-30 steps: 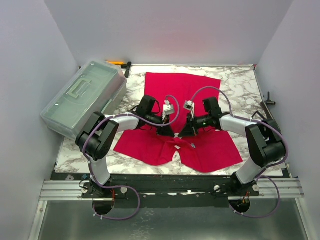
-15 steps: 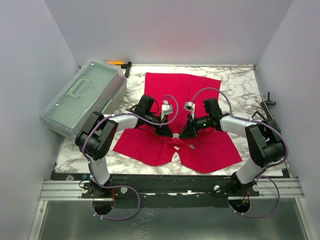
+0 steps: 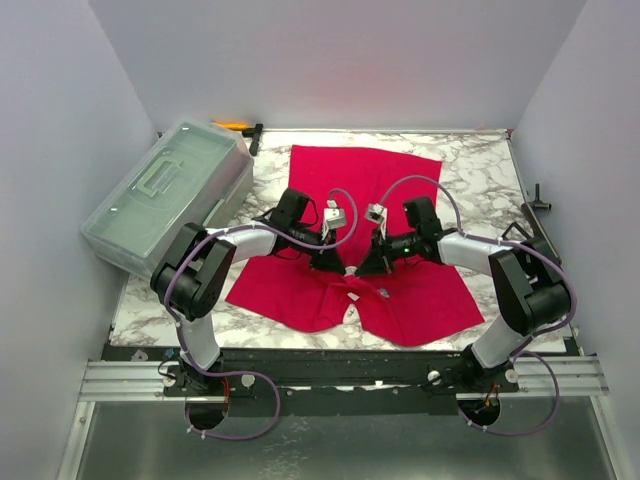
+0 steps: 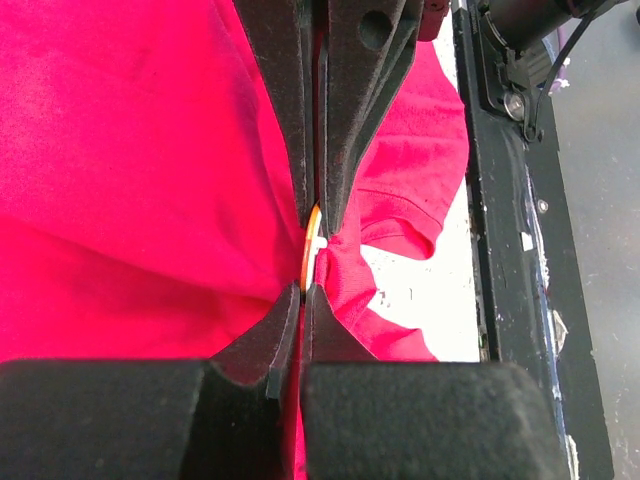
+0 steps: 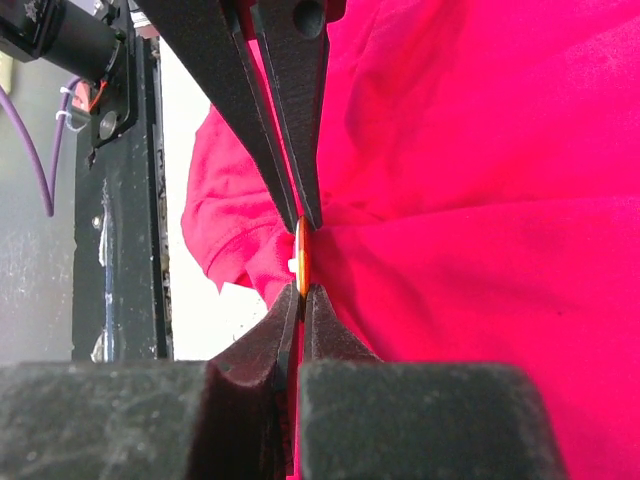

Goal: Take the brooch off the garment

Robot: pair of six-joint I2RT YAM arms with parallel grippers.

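Overhead: red garment (image 3: 365, 180) lies spread on a marble-patterned table (image 3: 480, 170), pale walls around and a translucent case (image 3: 165, 195) at its left.
Left wrist: left gripper (image 4: 303, 290) is pinched tight on the orange brooch (image 4: 312, 245) (seen edge-on), against the cloth.
Right wrist: right gripper (image 5: 300, 290) clamps the opposite edge.

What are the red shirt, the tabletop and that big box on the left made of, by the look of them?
The red shirt: soft matte cloth, judging by its folds and creases. The tabletop: white with grey veins, marble-like, perhaps only a printed surface. The box: cloudy translucent plastic with a moulded handle on the lid.
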